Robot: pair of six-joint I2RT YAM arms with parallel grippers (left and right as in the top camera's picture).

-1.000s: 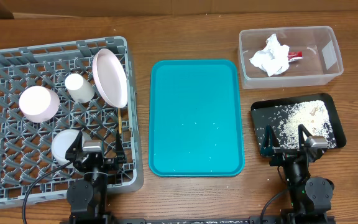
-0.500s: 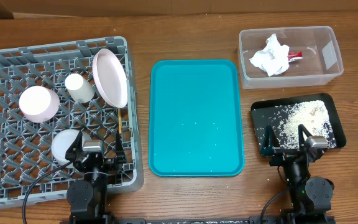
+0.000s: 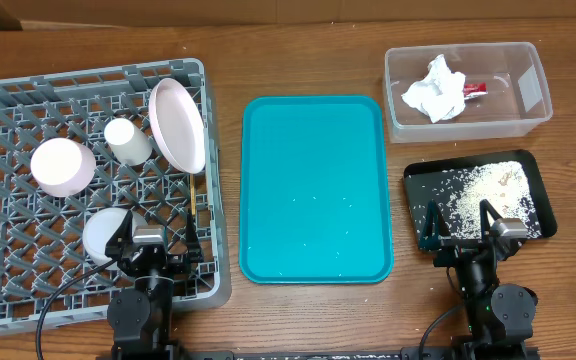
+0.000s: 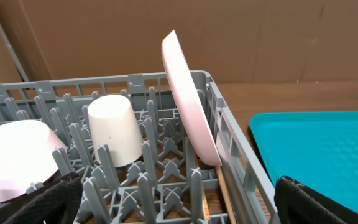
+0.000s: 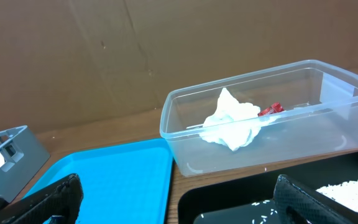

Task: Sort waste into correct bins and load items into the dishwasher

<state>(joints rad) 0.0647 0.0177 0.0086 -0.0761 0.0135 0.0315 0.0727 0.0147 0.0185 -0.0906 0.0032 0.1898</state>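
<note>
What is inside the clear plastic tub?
The clear tub holds a crumpled white napkin and a small red wrapper. The napkin covers part of the wrapper and whatever lies beneath it.

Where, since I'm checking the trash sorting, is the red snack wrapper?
Overhead, the red snack wrapper lies inside the clear tub at the far right, just right of the crumpled napkin and beyond the black crumb tray.

table: wood grain, matt | rack: grey plastic lattice | tub: clear plastic | napkin: crumpled paper
</note>
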